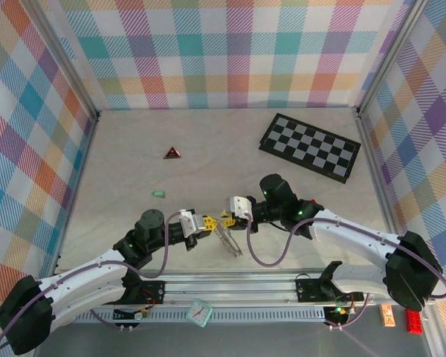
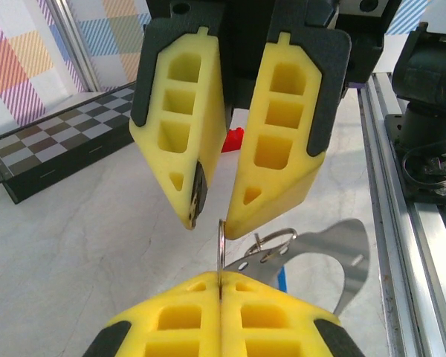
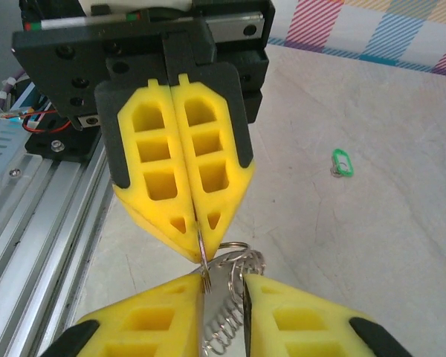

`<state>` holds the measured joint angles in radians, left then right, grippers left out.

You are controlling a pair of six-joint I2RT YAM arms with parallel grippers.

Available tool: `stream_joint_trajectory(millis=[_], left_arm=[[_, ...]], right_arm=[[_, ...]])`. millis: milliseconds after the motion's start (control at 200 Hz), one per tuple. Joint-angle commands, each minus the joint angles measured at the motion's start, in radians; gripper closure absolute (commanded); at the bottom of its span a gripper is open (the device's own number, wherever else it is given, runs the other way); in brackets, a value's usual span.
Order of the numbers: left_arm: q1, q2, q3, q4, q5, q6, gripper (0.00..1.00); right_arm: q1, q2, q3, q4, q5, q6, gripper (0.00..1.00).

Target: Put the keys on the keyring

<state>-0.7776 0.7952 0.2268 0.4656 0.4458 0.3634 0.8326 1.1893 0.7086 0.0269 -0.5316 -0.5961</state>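
1. Currently the step in hand appears to be a hand-off at the keyring [image 2: 221,249]. One thin loop of its wire stands edge-on between the two grippers, above the tabletop [image 1: 134,149] and close to the middle of its near edge.
2. Left gripper [image 2: 220,281]: fingers pressed together, pinching the wire loop at their tips. Hold this clamp firm so the loop cannot twist.
3. Right gripper [image 3: 224,286]: fingers slightly spread, with the tips facing the left tips and just beside them. No firm pinch on anything is evident.
4. A coiled metal spring and a flat metal plate hang in the gap between the right fingers. From the left fingers' pinch point they trail toward the near edge.
5. To do the step well, align the right tips on the wire immediately next to the left pinch. Close squarely on the wire alone and avoid trapping the spring or plate.
6. Judged risk: the wire looks thin. Any pull before both grips are seated may let it slip, or swing the spring and plate against the pads.
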Motion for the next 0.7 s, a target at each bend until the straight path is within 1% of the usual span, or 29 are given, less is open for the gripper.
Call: stream_joint_trajectory(millis=[0,235,335,440,525,580,695], left_arm=[[-0.011,0.007,0.035,0.004,0.032,0.017,1.0],[-0.009,0.01,0.041,0.005,0.034,0.015,1.0],[-0.011,0.01,0.042,0.005,0.036,0.014,1.0],[-0.01,0.01,0.045,0.003,0.033,0.014,1.0],[-0.01,0.011,0.045,0.011,0.027,0.01,1.0],[-0.01,0.015,0.042,0.023,0.024,0.003,0.95],[-0.009,0.032,0.043,0.043,0.025,-0.001,0.89]], right_arm=[[0.008,0.001,0.031,-0.038,-0.021,-0.03,0.82],[0.019,0.026,0.051,-0.045,-0.036,-0.033,0.83],[0.021,0.034,0.055,-0.045,-0.035,-0.034,0.89],[0.022,0.038,0.061,-0.05,-0.04,-0.035,1.0],[0.022,0.038,0.065,-0.051,-0.046,-0.036,1.0],[0.022,0.038,0.066,-0.052,-0.054,-0.032,1.0],[0.026,0.039,0.071,-0.047,-0.073,-0.024,1.0]])
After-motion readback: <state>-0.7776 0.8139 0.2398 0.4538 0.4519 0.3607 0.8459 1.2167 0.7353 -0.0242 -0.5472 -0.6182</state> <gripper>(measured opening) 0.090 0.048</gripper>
